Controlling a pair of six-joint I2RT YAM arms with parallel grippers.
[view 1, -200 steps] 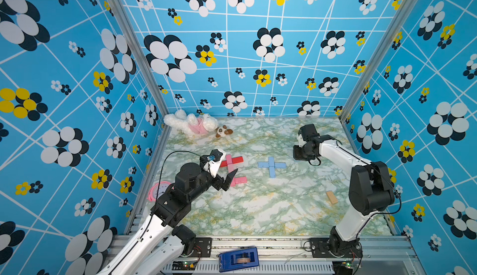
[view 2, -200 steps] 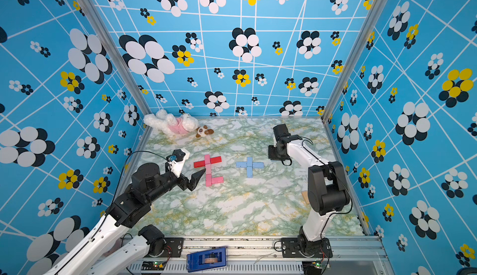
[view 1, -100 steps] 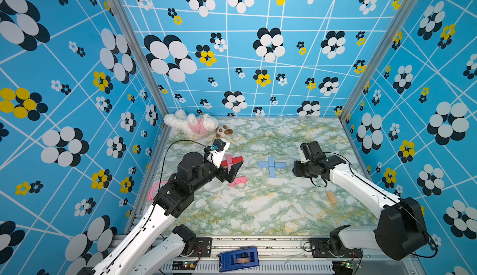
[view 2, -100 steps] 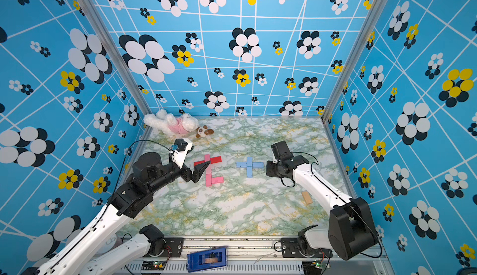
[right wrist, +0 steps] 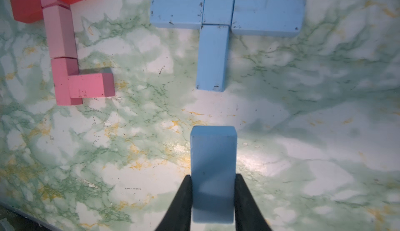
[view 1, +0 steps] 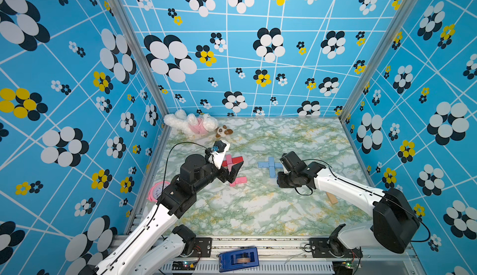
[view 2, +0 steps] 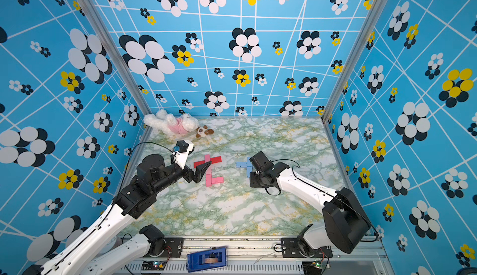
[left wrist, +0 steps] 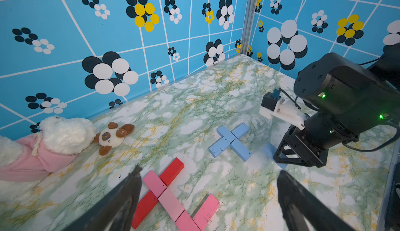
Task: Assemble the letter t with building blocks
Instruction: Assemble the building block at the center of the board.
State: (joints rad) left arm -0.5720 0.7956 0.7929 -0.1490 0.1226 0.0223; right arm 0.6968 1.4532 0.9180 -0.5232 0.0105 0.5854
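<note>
While the right gripper (right wrist: 213,176) is clamped on a light blue block (right wrist: 213,154), pinching its long sides near one end, the free end of that block points at the stem of the blue cross (right wrist: 218,9). A strip of bare marbled table (view 1: 258,209) lies between the two, so they are apart. We cannot tell whether the held block touches the surface.

The blue cross is built of four light blue blocks lying flat: two arms, a top piece and a stem, all touching. In both top views it sits near the middle of the table, just beyond the right gripper.

To its side we see the pink and red figure (left wrist: 166,195): a pink stem crossed by red blocks, with a pink foot at its end (a finished-looking letter, as far as we can judge).

The left gripper (left wrist: 208,171) hangs over that figure with its jaws spread wide and nothing between them.

A tan block (view 1: 331,198) lies alone beside the right arm, well apart from both figures. A plush toy (view 1: 191,124) rests in the far corner, and a pink clock (view 1: 157,191) shows by the left arm.
</note>
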